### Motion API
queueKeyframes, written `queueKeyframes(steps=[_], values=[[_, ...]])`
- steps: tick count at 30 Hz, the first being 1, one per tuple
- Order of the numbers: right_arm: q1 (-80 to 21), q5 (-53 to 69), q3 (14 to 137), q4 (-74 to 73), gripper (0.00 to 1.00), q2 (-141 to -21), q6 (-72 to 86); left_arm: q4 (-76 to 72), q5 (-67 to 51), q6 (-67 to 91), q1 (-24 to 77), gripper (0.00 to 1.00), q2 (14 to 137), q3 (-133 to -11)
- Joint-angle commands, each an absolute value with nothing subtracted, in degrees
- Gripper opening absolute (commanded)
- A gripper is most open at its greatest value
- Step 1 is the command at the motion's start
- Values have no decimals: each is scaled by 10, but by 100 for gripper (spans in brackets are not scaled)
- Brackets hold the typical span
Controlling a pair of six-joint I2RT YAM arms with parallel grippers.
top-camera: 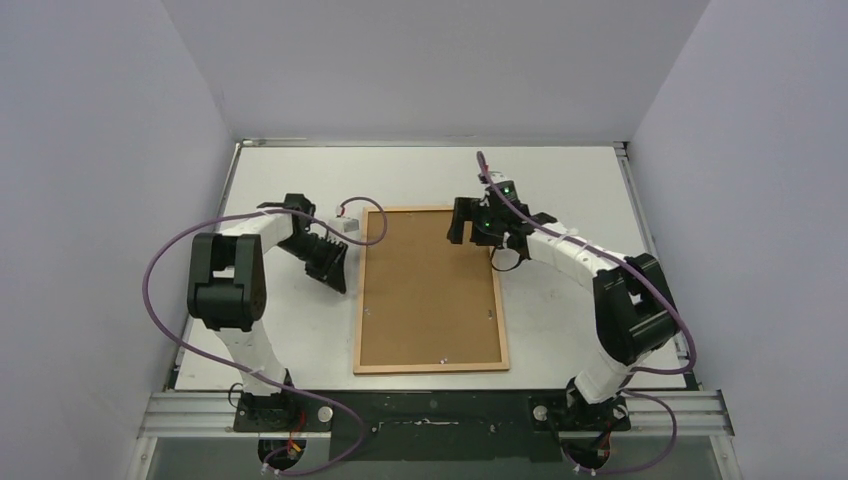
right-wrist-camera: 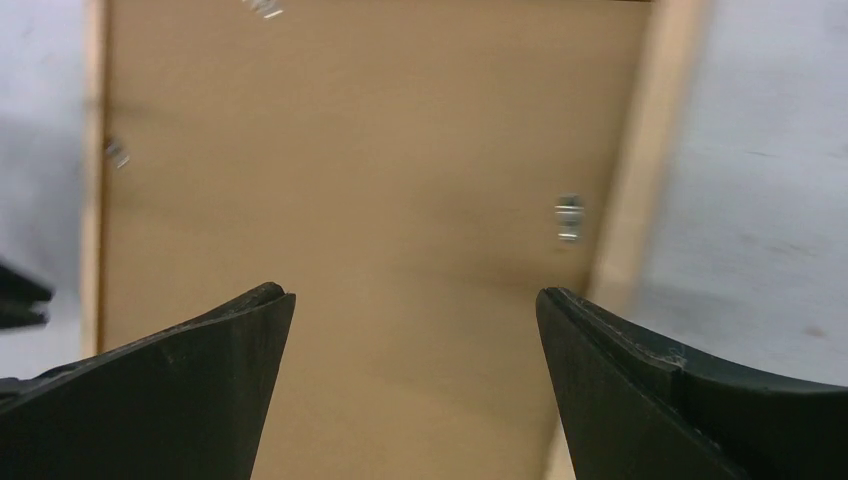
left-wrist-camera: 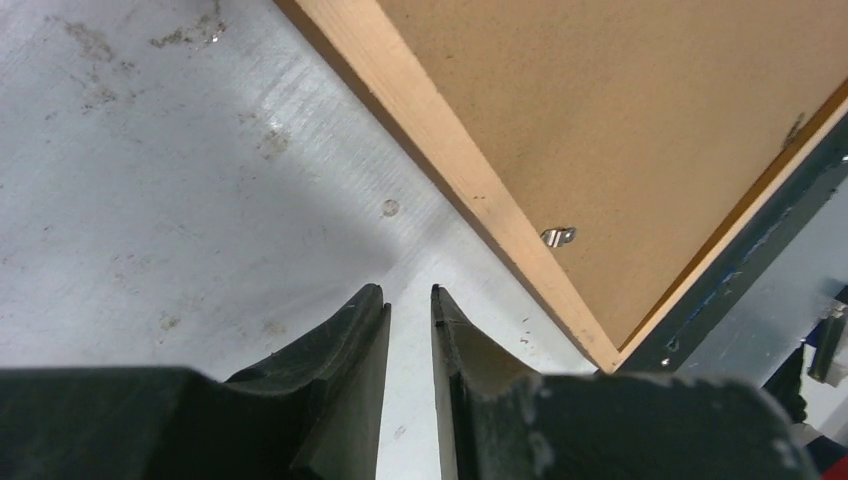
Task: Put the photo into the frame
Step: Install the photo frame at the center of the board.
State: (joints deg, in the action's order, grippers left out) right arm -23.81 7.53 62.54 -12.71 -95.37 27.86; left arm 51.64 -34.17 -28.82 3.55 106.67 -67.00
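Note:
The frame (top-camera: 360, 300) lies flat in the middle of the table, back side up, with a plain brown backing sheet (top-camera: 428, 290) filling it. The photo is hidden. My left gripper (top-camera: 338, 272) hovers low over bare table just left of the frame's left rail (left-wrist-camera: 450, 160). Its jaws stand a narrow gap apart (left-wrist-camera: 408, 292) with nothing between them. My right gripper (top-camera: 462, 222) hangs over the frame's far right part, wide open (right-wrist-camera: 412, 292) and empty, with the backing sheet (right-wrist-camera: 380, 180) below it.
Small metal retaining tabs (left-wrist-camera: 558, 237) (right-wrist-camera: 568, 217) sit along the inside of the frame's rails. The white table (top-camera: 290, 330) is walled on three sides. A dark metal rail (top-camera: 430, 410) with both arm bases runs along the near edge.

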Motion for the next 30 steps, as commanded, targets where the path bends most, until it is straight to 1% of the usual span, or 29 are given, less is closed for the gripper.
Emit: queueKeyframes(steps=[1,6,7,12,18,30], values=[[-292,188,647,-54,98,-938,217,518,-402,-275,30,20,1048,-683],[-345,312,687,-77,96,-978,141,536,-472,-212,29,21,1086,-704],[-359,342,704,-93,96,-992,123,528,-477,-196,29,21,1093,-703],[-438,409,809,-219,96,-1069,11,510,-495,-150,30,21,1127,-707],[-483,443,879,-276,96,-1139,-40,490,-479,-131,35,21,1140,-709],[-527,479,938,-306,93,-1220,-59,467,-443,-99,34,7,1154,-698]])
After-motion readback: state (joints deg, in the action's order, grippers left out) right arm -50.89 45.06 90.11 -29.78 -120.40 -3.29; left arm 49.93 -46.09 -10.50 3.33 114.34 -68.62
